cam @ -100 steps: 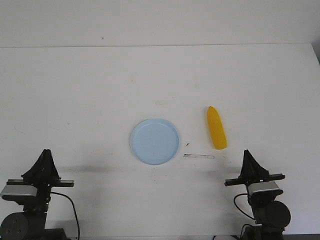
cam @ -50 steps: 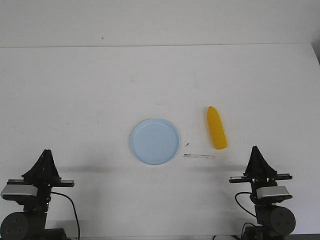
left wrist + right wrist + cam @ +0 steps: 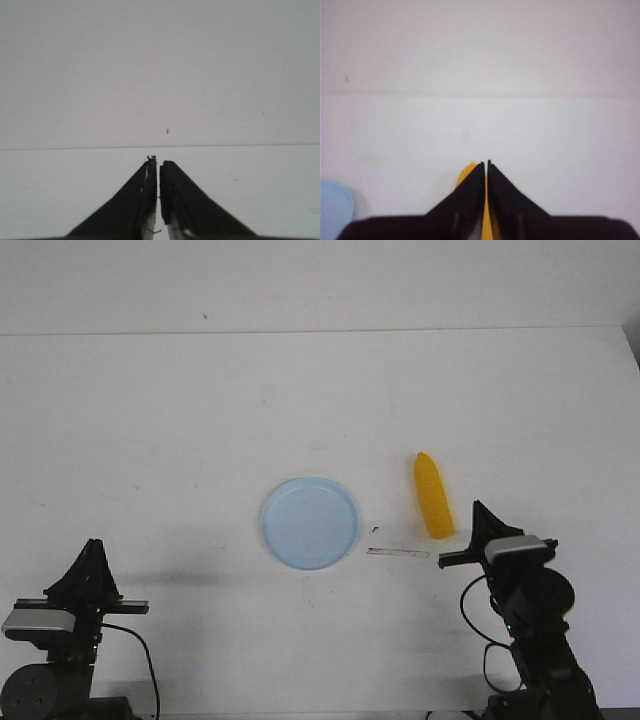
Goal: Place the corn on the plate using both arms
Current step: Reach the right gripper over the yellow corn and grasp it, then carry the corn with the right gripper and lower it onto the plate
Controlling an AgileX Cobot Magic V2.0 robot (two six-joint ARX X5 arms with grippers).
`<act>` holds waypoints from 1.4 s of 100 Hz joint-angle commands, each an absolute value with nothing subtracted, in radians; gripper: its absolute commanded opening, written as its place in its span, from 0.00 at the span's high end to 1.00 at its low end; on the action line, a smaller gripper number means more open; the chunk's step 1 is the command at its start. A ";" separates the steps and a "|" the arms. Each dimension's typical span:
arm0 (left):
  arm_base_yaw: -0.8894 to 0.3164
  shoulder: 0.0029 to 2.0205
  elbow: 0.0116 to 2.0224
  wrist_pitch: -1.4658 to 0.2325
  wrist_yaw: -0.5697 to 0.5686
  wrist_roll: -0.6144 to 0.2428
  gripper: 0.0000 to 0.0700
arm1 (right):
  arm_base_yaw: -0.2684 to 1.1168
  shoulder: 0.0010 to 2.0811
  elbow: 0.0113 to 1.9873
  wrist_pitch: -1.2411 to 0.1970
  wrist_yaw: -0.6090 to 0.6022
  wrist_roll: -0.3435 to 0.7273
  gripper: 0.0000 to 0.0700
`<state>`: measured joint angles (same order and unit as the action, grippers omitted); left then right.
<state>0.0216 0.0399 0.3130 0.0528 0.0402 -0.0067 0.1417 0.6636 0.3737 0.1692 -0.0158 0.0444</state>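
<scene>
The yellow corn [image 3: 432, 495] lies on the white table, right of the pale blue plate [image 3: 310, 523], its pointed end away from me. My right gripper [image 3: 478, 512] is shut and empty, raised just near-right of the corn's blunt end. In the right wrist view the shut jaws [image 3: 486, 163] cover most of the corn [image 3: 466, 173], and the plate's edge [image 3: 332, 207] shows at the side. My left gripper [image 3: 92, 546] is shut and empty at the near left, far from the plate. The left wrist view shows its gripper [image 3: 158, 162] over bare table.
A thin pale strip [image 3: 398, 552] and a small dark speck [image 3: 374, 529] lie on the table between plate and corn. The table's far edge [image 3: 320, 332] meets a white wall. The table's right edge [image 3: 630, 345] is at the far right.
My right arm has lifted and reached forward and left, bringing its shut gripper close to the corn's near end. The left arm, corn and plate have not moved.
</scene>
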 commanded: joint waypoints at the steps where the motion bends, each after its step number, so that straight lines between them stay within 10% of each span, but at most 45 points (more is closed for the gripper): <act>1: 0.021 0.037 0.329 0.069 0.042 -0.004 1.00 | 0.154 0.782 0.440 0.170 0.016 0.022 0.99; 64: 0.021 0.037 0.329 0.069 0.042 -0.004 1.00 | 0.184 1.515 1.296 -0.698 0.125 0.217 0.99; 94: 0.021 0.037 0.329 0.069 0.042 -0.004 1.00 | 0.189 1.592 1.348 -0.781 -0.010 0.240 0.96; 101: 0.021 0.037 0.329 0.069 0.042 -0.004 1.00 | 0.196 1.600 1.347 -0.788 -0.010 0.239 0.80; 116: 0.021 0.037 0.329 0.069 0.042 -0.004 1.00 | 0.204 1.624 1.347 -0.797 -0.008 0.237 0.13; 140: 0.021 0.037 0.329 0.069 0.042 -0.004 1.00 | 0.210 1.680 1.346 -0.802 0.004 0.233 0.09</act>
<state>0.0216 0.0399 0.3130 0.0525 0.0402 -0.0067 0.2028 1.6474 1.3285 -0.8036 -0.0013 0.2256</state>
